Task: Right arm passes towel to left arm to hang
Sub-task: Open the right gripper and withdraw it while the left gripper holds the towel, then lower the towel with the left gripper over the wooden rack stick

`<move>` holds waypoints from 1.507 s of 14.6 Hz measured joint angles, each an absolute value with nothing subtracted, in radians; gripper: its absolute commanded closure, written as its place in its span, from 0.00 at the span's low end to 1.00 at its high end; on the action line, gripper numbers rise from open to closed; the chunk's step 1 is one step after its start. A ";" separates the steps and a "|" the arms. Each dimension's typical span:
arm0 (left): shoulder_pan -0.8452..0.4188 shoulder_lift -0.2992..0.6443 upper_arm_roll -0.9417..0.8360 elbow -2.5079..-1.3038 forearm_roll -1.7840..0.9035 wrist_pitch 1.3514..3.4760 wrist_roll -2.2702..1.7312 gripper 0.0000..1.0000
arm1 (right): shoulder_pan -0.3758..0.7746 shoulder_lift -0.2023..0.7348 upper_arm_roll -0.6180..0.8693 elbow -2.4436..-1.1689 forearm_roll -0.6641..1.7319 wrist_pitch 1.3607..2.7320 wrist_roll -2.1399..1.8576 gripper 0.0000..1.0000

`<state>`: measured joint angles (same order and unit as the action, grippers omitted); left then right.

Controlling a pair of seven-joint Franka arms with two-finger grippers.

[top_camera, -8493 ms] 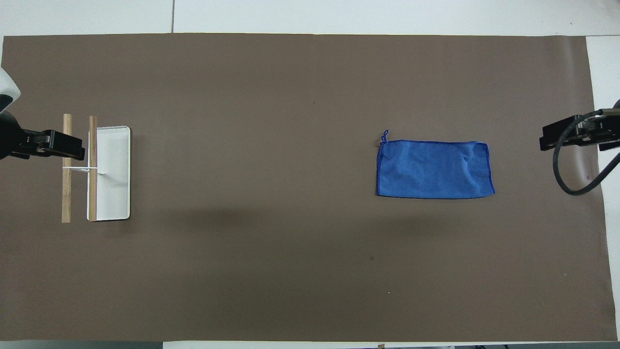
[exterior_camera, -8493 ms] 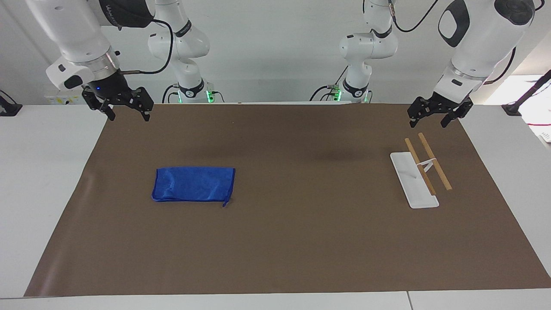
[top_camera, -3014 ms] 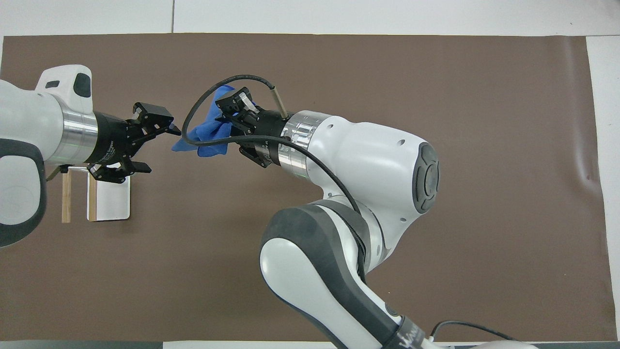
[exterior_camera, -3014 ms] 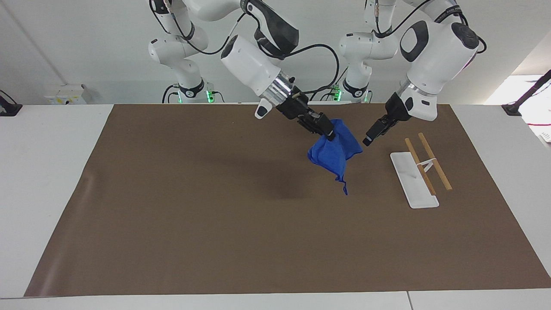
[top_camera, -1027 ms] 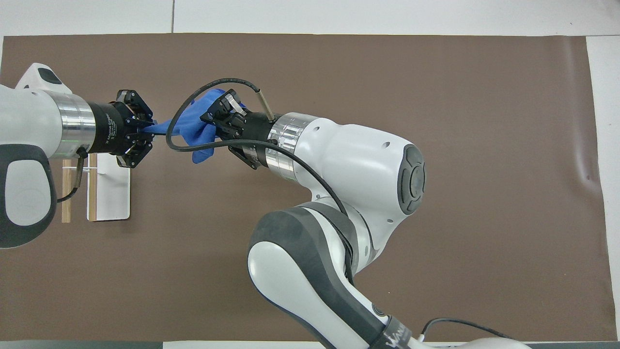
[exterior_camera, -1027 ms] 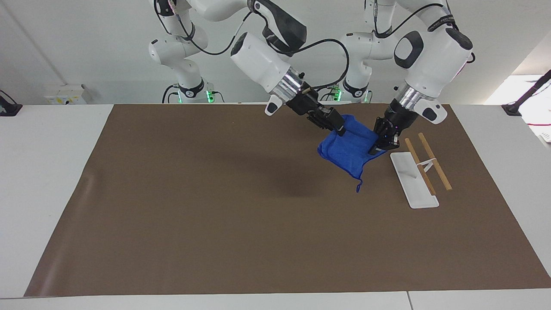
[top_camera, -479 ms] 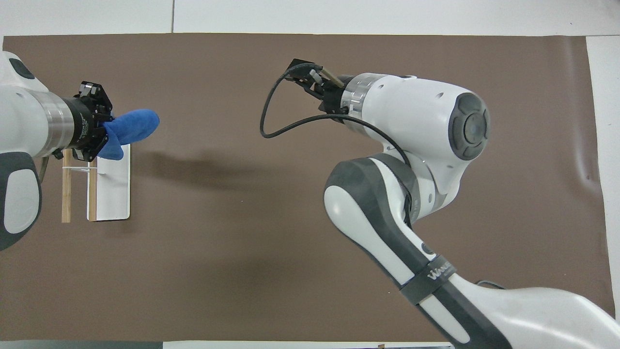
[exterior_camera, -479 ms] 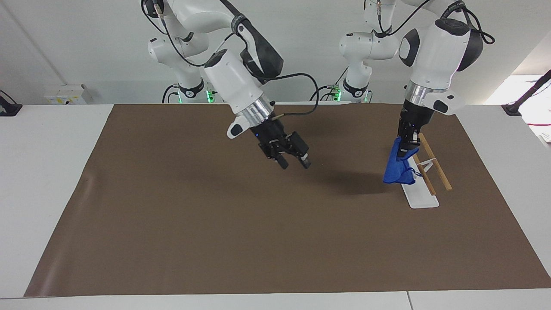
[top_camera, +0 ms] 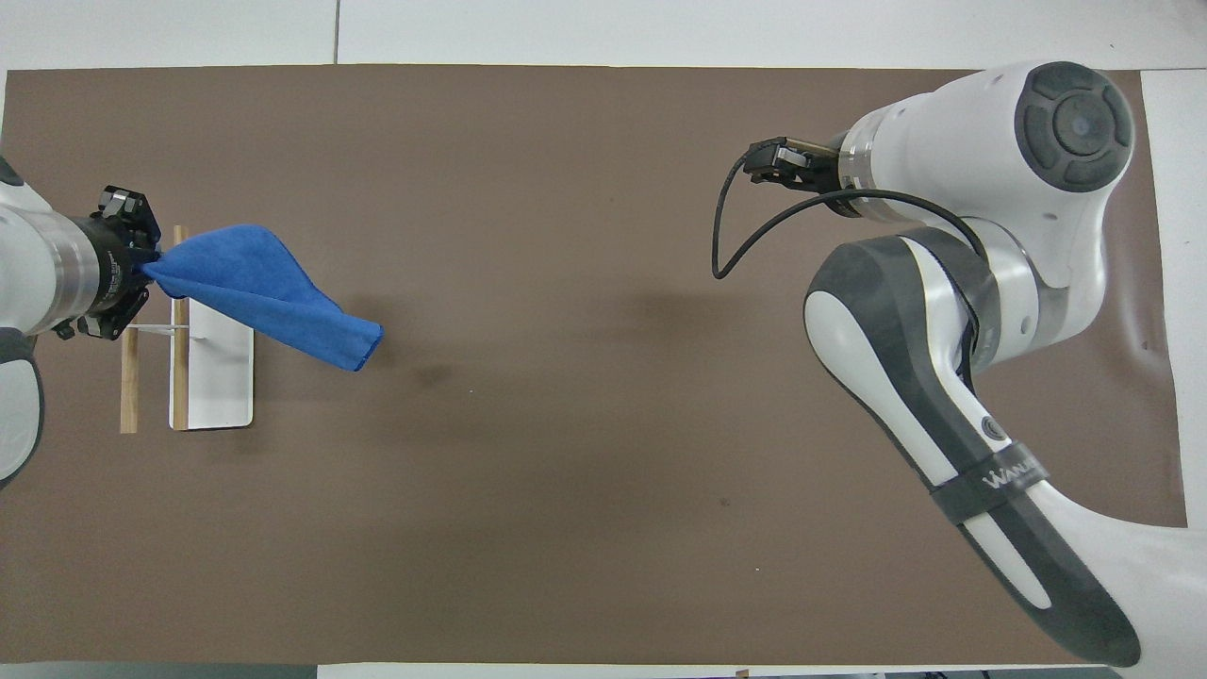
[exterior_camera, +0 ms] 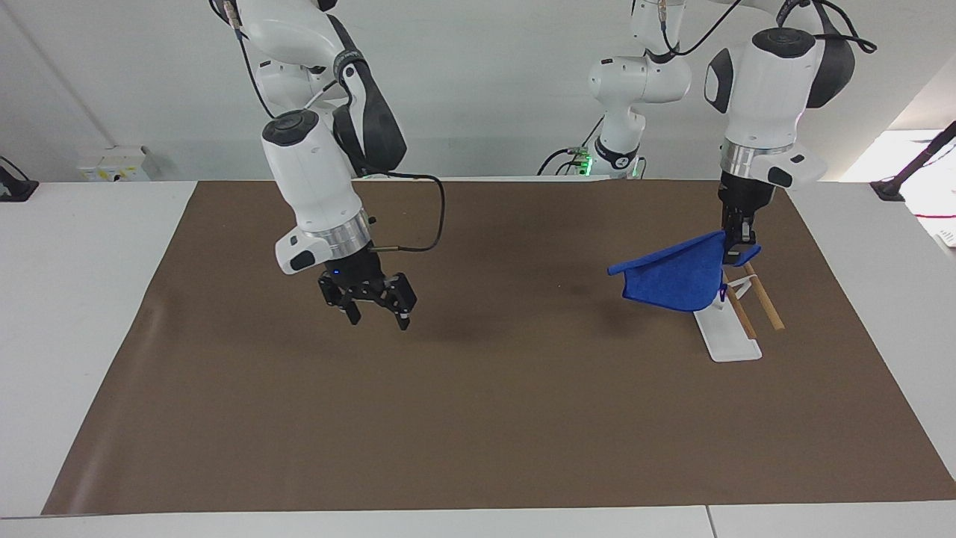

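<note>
The blue towel (exterior_camera: 672, 280) hangs from my left gripper (exterior_camera: 736, 252), which is shut on one corner of it. The gripper is over the wooden bars of the rack (exterior_camera: 762, 297). The cloth fans out from the gripper toward the middle of the table, in the air above the rack's white base (exterior_camera: 724, 336). In the overhead view the towel (top_camera: 264, 297) stretches from the left gripper (top_camera: 141, 266) across the rack (top_camera: 179, 377). My right gripper (exterior_camera: 379, 321) is open and empty, over bare mat toward the right arm's end; it also shows in the overhead view (top_camera: 762, 162).
The brown mat (exterior_camera: 478, 418) covers most of the table. The rack, a white base with two wooden bars on a thin white stand, sits toward the left arm's end. The right arm's black cable (top_camera: 726, 236) loops beside its wrist.
The right gripper has drawn back toward the right arm's end, empty. The left gripper has shifted over the rack's bars, and the towel has swung out from a hanging bundle into a spread sheet.
</note>
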<state>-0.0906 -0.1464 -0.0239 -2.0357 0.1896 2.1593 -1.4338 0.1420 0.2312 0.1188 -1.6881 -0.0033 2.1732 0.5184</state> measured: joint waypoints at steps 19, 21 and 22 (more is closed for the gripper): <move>0.200 -0.184 -0.020 -2.209 0.192 2.425 -0.849 1.00 | -0.027 0.016 0.029 -1.586 -0.053 1.556 0.125 0.00; 0.212 -0.167 -0.020 -2.230 0.192 2.439 -0.846 1.00 | -0.009 0.004 0.029 -1.601 -0.053 1.555 0.125 0.00; 0.218 -0.159 -0.020 -2.247 0.192 2.454 -0.845 1.00 | -0.002 0.000 0.029 -1.603 -0.053 1.555 0.125 0.00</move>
<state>0.2176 -0.1587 -0.0203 -2.2472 0.1916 2.4535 -0.8449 -0.0023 -0.0003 0.0289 -1.6031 -0.0533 1.5552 0.1253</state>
